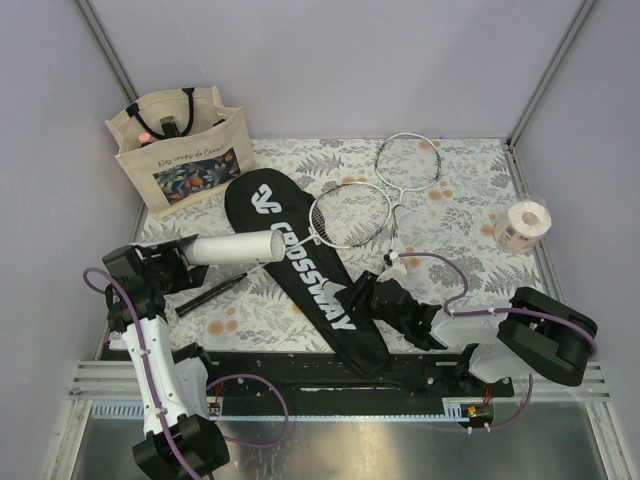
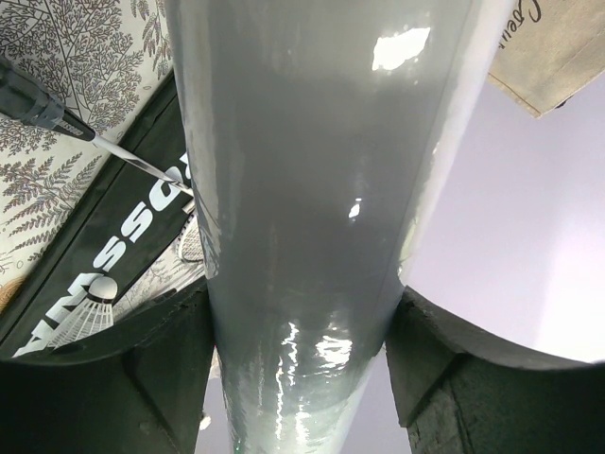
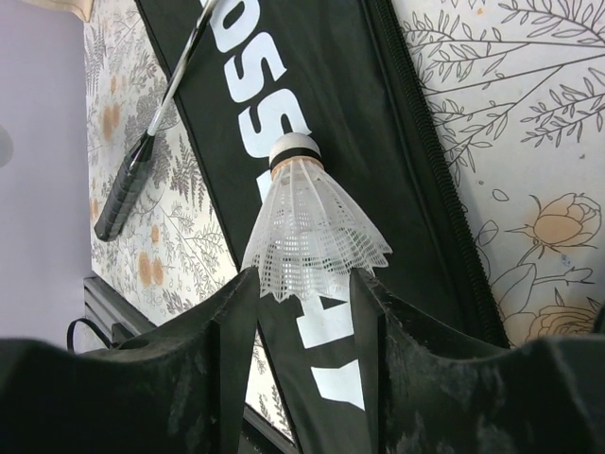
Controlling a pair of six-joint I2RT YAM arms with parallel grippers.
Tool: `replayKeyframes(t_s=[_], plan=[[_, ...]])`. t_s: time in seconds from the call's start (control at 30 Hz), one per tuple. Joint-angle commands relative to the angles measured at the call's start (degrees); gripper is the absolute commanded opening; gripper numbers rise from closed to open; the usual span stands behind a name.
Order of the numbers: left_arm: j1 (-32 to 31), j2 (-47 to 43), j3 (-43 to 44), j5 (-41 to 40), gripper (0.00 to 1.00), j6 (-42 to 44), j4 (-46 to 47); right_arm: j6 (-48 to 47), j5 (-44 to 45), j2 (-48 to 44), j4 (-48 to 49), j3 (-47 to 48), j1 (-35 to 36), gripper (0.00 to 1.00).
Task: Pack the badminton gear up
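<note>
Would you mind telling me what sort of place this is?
Probably a robot test booth: plain grey walls with metal posts, a floral-cloth table, two arms mounted at its near edge.

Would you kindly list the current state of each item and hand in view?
tube: lifted, held in left hand
shuttlecock: on cover, between right hand's open fingers
cover: lying flat
near racket: lying across cover
far racket: lying on table
tote bag: upright, open
tape roll: resting on table
</note>
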Motion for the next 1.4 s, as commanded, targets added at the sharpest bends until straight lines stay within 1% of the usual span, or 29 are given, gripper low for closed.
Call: replayKeyframes(t_s=[0.0,0.1,0.2,0.4,0.47,0.57,0.87,1.07,1.17,1.23,1.37], plan=[[0.07,-0.38,0.95,0.74,0.52,0.27,3.17,1.57,0.8,3.5,7.51,1.11,-0.3,0.51],[0.07,-0.38,1.04,0.66,0.52,0.18,3.35,1.4,0.45,4.39,8.05,1.55,-0.3,0.5],[0.07,-0.12,1.04,0.74,0.52,0.27,3.35,1.05,0.36,3.17,6.04,1.64,-0.3,0.49],[0.07,-0.03,1.04,1.01,0.52,0.27,3.44,3.15,2.46,-4.21,-1.87,0.76,-0.21,0.49],[0.07,-0.03,1.12,1.1,0.52,0.18,3.52,3.24,2.91,-6.93,-3.28,0.93,-0.21,0.5],[0.07,-0.47,1.3,1.01,0.52,-0.08,3.52,3.5,3.17,-8.44,-4.52,1.81,-0.13,0.51],[0.07,-1.26,1.04,0.83,0.52,-0.44,3.0,8.07,1.33,-3.43,-6.36,6.03,-0.21,0.51],[-0.01,-1.26,1.04,0.75,0.51,-0.35,3.09,8.78,2.38,-0.97,-7.07,7.96,-0.21,0.51],[0.07,-1.35,1.04,0.74,0.51,0.0,3.09,8.87,4.48,0.26,-7.77,9.02,-0.21,0.51],[0.07,-1.35,0.69,1.1,0.51,0.44,2.91,9.13,5.63,1.05,-8.03,9.37,-0.21,0.48],[0.07,-1.26,0.25,1.45,0.51,0.79,2.91,8.69,7.21,1.05,-7.42,9.37,-0.21,0.29]])
